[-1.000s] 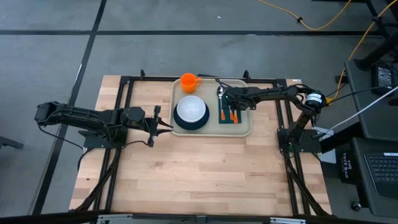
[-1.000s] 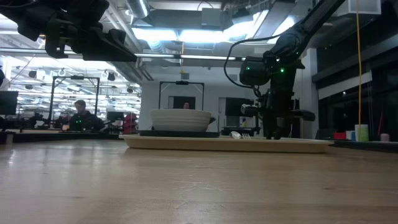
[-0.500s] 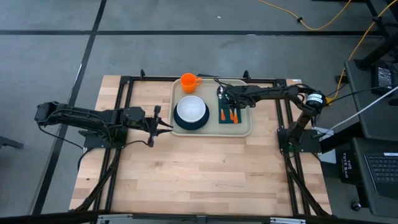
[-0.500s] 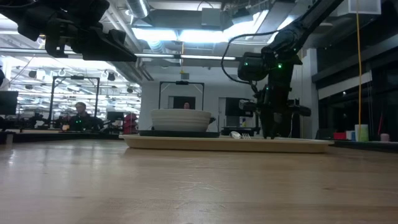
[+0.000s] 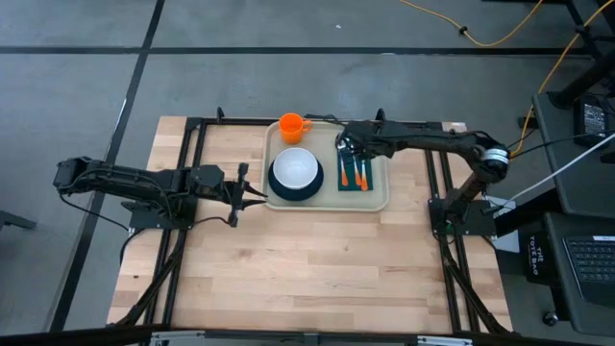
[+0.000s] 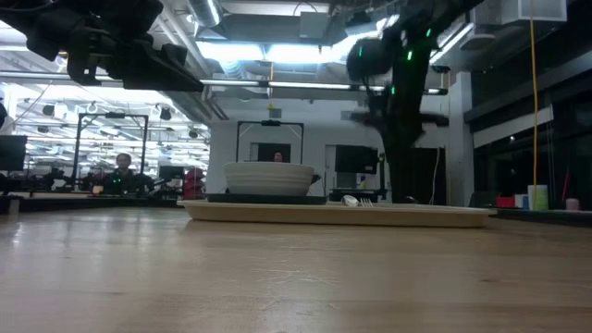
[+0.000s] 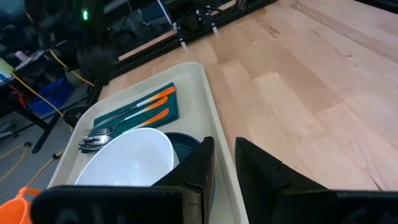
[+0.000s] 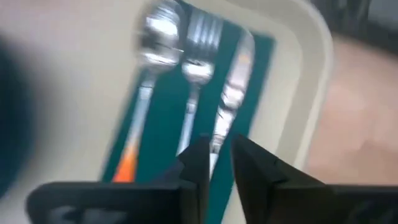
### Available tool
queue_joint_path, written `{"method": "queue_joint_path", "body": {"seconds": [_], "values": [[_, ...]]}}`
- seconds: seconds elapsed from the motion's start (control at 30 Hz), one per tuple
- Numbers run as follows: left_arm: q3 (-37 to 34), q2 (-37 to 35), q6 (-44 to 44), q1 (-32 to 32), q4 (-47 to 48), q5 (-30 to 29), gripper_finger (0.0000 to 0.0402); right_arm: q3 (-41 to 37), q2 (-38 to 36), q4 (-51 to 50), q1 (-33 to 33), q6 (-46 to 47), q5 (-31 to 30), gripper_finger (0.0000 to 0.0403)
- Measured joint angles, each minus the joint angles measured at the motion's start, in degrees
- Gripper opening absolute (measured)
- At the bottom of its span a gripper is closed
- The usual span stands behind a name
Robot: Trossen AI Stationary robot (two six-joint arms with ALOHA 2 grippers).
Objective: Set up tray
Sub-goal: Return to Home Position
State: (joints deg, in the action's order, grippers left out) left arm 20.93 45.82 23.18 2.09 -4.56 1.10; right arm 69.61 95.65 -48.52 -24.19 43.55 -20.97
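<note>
The tray [image 5: 328, 199] lies at the counter's [image 5: 317, 269] far edge, long axis along it. Right tool [image 8: 217, 163] hovers above it, narrow, empty; left tool [image 7: 224, 165] narrow, at the tray's left rim.

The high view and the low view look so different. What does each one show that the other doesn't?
Only the high view shows the orange cup at the tray's far edge, the dark green napkin carrying the cutlery, the left hand parked beside the tray, and the right hand over the napkin's far end.

Only the low view shows the room behind the table: ceiling lights and a person seated far off.

Both show the beige tray and the white bowl on its dark plate.
</note>
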Motion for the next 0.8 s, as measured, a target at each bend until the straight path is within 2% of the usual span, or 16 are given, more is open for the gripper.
{"method": "queue_joint_path", "body": {"seconds": [0.2,0.3,0.43,0.5,0.6,0.8], "values": [[0.0,0.0,-1.9,0.0,-7.2,0.0,0.0055,0.5,-9.7,1.3,6.2,-8.3,-2.7,0.0008],[0.0,-0.3,-1.6,0.0,-9.4,0.9,0.0044,0.4,-13.8,0.9,10.5,-9.5,-7.4,0.0011],[0.0,-2.9,-2.5,0.7,-6.2,5.0,0.0012,-1.6,-16.8,1.9,16.9,-11.1,-15.5,0.0006],[0.0,-4.9,-4.4,1.8,-4.3,4.7,0.0004,-5.3,-17.8,4.7,19.7,-11.9,-18.1,0.0006],[0.0,-7.6,-5.7,3.4,-4.2,5.2,0.0003,-12.7,-20.2,10.8,22.5,-12.3,-18.2,0.0008],[0.0,-13.0,-6.6,6.9,0.0,7.1,0.0002,-28.9,-27.4,30.0,25.5,-16.3,-17.1,0.0005]]}}
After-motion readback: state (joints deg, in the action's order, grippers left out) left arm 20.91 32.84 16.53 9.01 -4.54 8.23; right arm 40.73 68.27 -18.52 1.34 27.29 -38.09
